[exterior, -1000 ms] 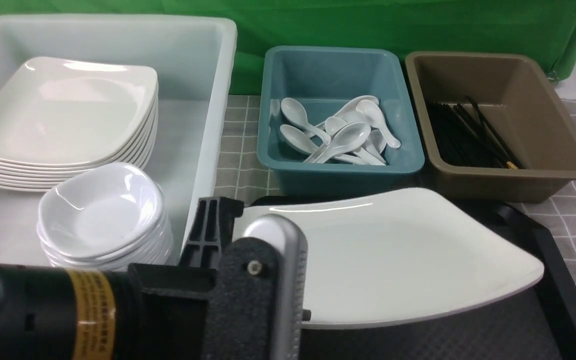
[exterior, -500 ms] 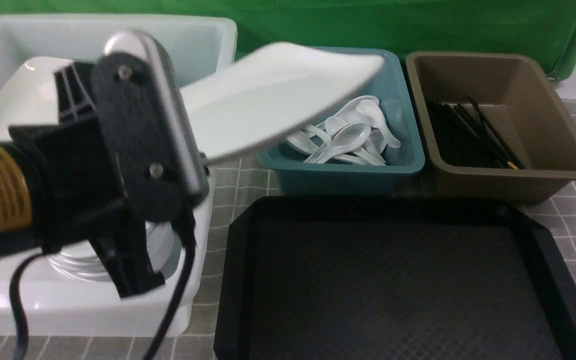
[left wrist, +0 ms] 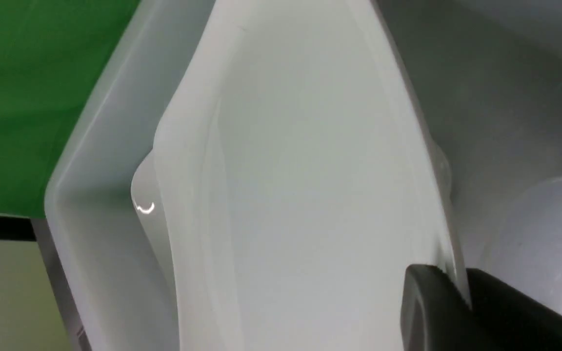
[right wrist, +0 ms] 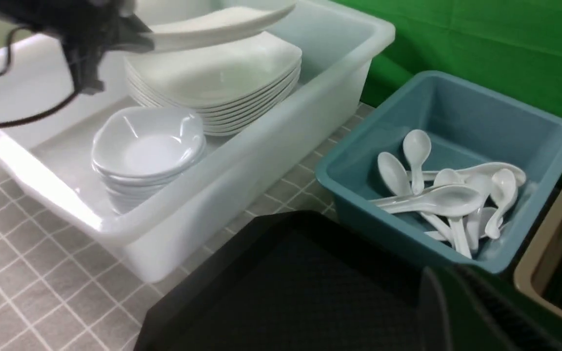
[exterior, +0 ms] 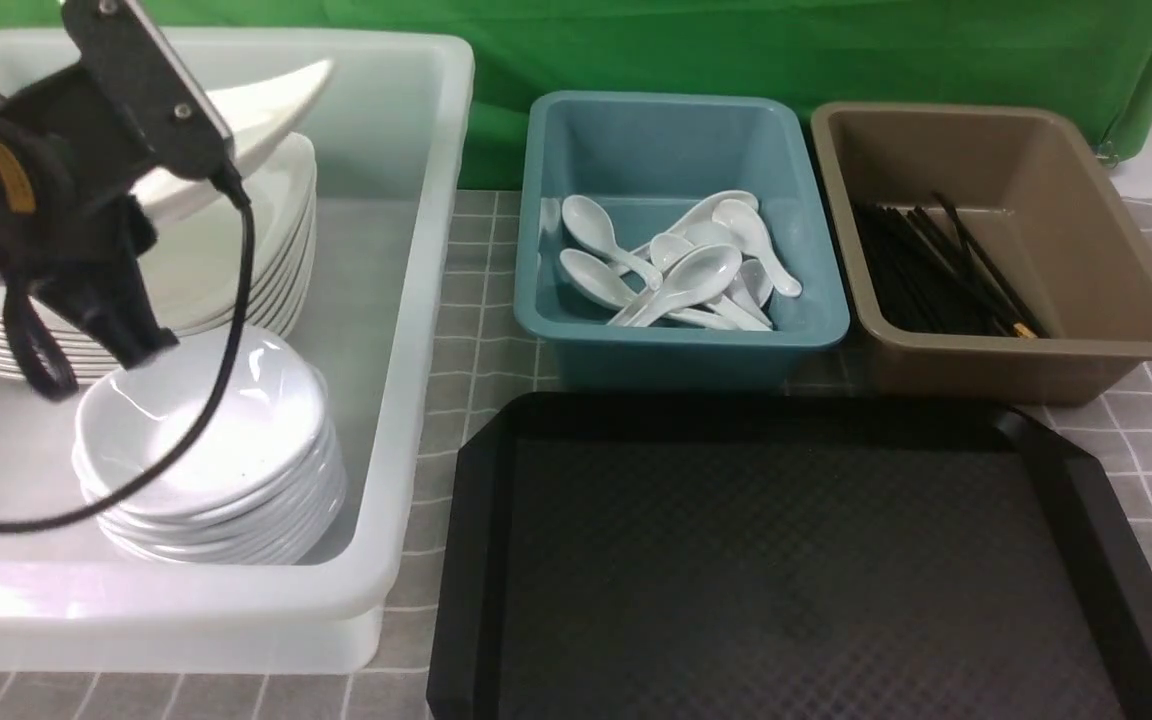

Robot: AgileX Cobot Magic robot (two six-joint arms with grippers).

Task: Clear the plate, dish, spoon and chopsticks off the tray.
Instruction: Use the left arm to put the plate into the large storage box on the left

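Now, left hand point(left wrist: 461, 292) tight on rim of glossy rounded-square plate point(left wrist: 300, 185), above the white stack point(exterior: 236, 260).

open room over tray point(exterior: 786, 560); bins point(exterior: 686, 355) behind

At the left, the left gripper point(exterior: 186, 165) holds the plate point(exterior: 271, 95) tilted above a stack of plates point(exterior: 281, 230) inside the white bin point(exterior: 416, 300). Small dishes point(exterior: 206, 440) are stacked beside it. White spoons point(exterior: 676, 265) lie in the teal bin point(exterior: 686, 345), black chopsticks point(exterior: 936, 275) in the brown bin point(exterior: 1026, 360). The black tray point(exterior: 466, 560) lies before both.
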